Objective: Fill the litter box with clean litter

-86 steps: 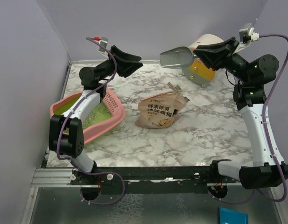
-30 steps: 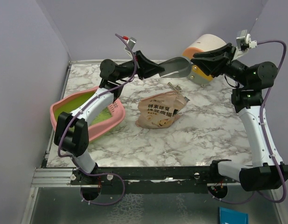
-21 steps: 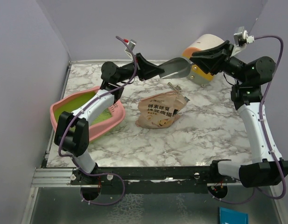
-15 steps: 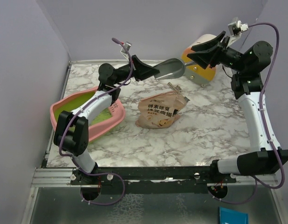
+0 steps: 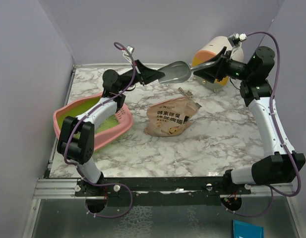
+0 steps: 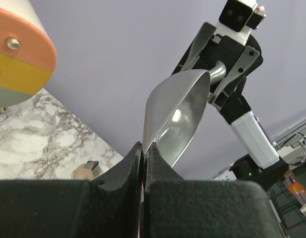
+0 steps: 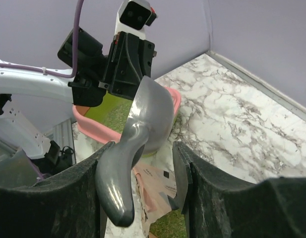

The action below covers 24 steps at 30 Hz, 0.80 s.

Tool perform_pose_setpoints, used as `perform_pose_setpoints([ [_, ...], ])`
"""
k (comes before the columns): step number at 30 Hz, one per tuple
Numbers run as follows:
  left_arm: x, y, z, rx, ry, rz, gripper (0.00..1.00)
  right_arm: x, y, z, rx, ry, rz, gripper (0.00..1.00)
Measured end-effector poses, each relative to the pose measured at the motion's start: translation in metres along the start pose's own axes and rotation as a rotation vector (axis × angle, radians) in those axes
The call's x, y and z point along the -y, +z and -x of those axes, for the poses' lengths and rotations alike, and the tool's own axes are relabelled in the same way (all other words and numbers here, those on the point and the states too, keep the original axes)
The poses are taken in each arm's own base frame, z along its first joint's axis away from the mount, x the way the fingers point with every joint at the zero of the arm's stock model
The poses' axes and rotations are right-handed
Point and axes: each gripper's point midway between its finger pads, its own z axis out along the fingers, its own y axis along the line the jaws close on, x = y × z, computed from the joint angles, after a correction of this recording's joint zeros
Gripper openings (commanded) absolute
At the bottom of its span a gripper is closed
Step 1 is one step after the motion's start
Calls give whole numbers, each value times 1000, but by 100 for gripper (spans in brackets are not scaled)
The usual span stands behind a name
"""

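The grey metal scoop (image 5: 175, 71) hangs in the air at the back of the table, between both arms. My left gripper (image 5: 153, 75) is shut on the rim of its bowl (image 6: 177, 114), pinching the thin edge (image 6: 143, 148). My right gripper (image 5: 206, 69) stands open around the handle (image 7: 120, 178), which rests against one finger (image 7: 88, 183) with a gap to the other. The pink litter box (image 5: 78, 106) sits at the left with a grainy layer on its yellow-green floor (image 5: 109, 120). The tan litter pouch (image 5: 170, 118) lies mid-table.
The round cream, orange and yellow drawer unit (image 5: 212, 52) stands at the back right, just behind my right gripper, and shows at the left wrist view's edge (image 6: 19, 54). Purple walls close the back and left sides. The litter box rim (image 7: 93, 131) lies below the scoop.
My right gripper has opened off the scoop's handle and it has moved down. The left gripper has drawn the scoop a little to the left.
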Motion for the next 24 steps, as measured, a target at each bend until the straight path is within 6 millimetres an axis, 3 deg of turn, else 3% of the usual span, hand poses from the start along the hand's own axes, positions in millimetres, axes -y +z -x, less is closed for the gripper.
perform_pose_setpoints([
  [5, -6, 0, 2, 18, -28, 24, 0, 1, -1, -11, -9, 33, 1, 47],
  [24, -20, 1, -3, 13, -53, 85, 0, -4, 0, -2, 17, 20, 19, 43],
])
